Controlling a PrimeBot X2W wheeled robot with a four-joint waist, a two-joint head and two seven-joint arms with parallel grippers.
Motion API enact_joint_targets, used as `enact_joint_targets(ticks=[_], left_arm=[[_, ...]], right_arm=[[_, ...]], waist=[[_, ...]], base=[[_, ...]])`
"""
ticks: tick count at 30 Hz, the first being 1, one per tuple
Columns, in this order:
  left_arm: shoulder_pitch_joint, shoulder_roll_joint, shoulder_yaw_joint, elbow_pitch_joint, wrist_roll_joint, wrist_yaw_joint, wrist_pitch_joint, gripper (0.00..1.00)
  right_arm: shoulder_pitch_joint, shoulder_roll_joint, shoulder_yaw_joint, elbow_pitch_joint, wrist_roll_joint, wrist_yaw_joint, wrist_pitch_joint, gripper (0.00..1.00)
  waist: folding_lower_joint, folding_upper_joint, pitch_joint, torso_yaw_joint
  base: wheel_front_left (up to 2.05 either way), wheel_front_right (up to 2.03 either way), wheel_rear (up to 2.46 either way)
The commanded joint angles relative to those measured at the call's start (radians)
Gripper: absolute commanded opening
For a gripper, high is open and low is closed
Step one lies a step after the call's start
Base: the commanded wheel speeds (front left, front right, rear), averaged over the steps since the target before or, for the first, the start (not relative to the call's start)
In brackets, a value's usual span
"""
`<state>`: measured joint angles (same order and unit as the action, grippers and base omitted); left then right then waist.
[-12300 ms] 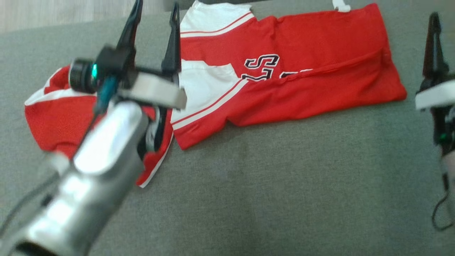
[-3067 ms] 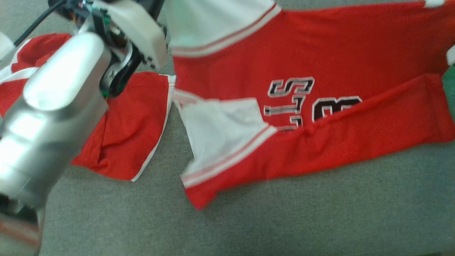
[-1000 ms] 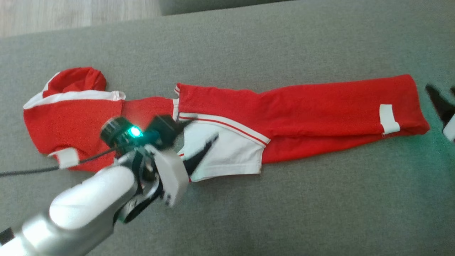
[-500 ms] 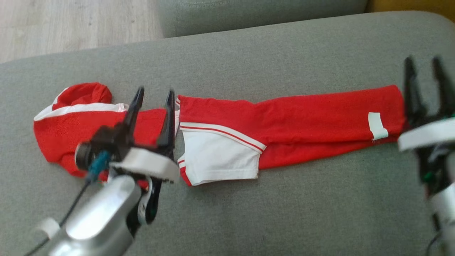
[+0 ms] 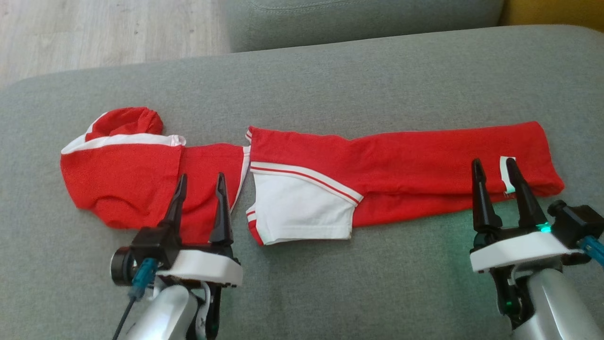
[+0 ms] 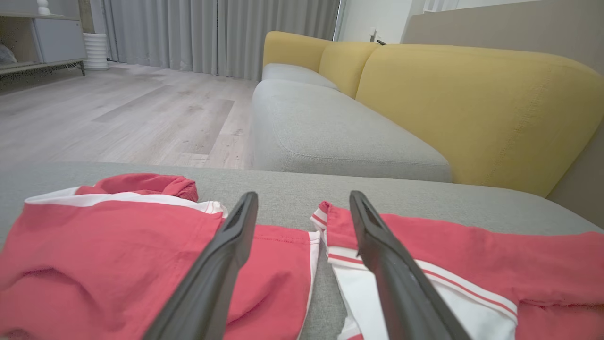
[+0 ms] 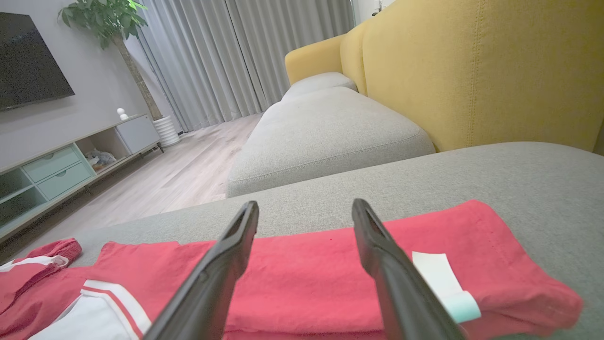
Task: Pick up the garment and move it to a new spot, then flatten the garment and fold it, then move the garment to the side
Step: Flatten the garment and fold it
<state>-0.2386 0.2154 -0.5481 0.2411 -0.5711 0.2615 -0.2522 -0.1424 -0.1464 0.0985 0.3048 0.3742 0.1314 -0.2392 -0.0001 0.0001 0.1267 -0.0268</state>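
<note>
Garment lies along the sofa; left hand and right hand gape empty.

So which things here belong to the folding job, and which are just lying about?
Job in hand:
- red and white garment, laid out as a long strip on the grey cushion
- left gripper and right gripper, both open and empty

Just about:
- yellow sofa back
- wooden floor
- curtains
- TV cabinet
- potted plant

Grey sofa seat, yellow backrest, wooden floor, grey curtains
</note>
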Motion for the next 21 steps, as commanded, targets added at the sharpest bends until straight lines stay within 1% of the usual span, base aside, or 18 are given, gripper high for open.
enact_joint_targets(ticks=[1,6,8,11,13,15,18,21], left_arm=[[-0.038,0.003,0.05,-0.022,0.022,-0.01,-0.009,1.0],[-0.042,-0.034,0.097,0.013,0.087,-0.064,-0.009,1.0],[-0.047,-0.045,0.113,0.021,0.107,-0.08,-0.009,1.0],[-0.053,-0.06,0.139,0.026,0.132,-0.099,-0.009,1.0],[-0.058,-0.069,0.15,0.029,0.148,-0.113,-0.009,1.0],[-0.063,-0.077,0.159,0.031,0.163,-0.126,-0.009,1.0],[-0.073,-0.086,0.17,0.035,0.183,-0.142,-0.009,1.0],[-0.082,-0.092,0.182,0.041,0.198,-0.157,-0.009,1.0]], right_arm=[[-0.012,-0.001,0.01,-0.028,-0.009,-0.001,-0.013,1.0],[-0.028,0.0,-0.035,-0.019,-0.051,-0.001,0.003,1.0],[-0.051,0.0,-0.103,0.001,-0.085,-0.001,0.03,1.0],[-0.109,0.013,-0.257,0.047,-0.182,-0.001,0.088,1.0],[-0.148,0.033,-0.362,0.082,-0.254,-0.001,0.15,1.0],[-0.184,0.052,-0.435,0.115,-0.312,-0.001,0.212,1.0],[-0.228,0.076,-0.496,0.164,-0.344,-0.001,0.303,1.0],[-0.261,0.088,-0.539,0.189,-0.362,-0.001,0.349,1.0]], waist=[[0.0001,-0.0001,0.001,0.003],[0.0001,-0.0001,0.015,0.008],[0.0001,-0.0001,0.023,0.007],[0.0001,-0.0001,0.042,0.004],[0.0001,-0.0001,0.057,0.003],[0.0001,-0.0001,0.071,0.003],[0.0001,-0.0001,0.095,0.003],[0.0001,-0.0001,0.12,0.001]], base=[[0.0,0.0,0.0],[0.0,0.0,0.0],[0.0,0.0,0.0],[0.0,0.0,0.0],[0.0,0.0,0.0],[0.0,0.0,0.0],[0.0,0.0,0.0],[0.0,0.0,0.0]])
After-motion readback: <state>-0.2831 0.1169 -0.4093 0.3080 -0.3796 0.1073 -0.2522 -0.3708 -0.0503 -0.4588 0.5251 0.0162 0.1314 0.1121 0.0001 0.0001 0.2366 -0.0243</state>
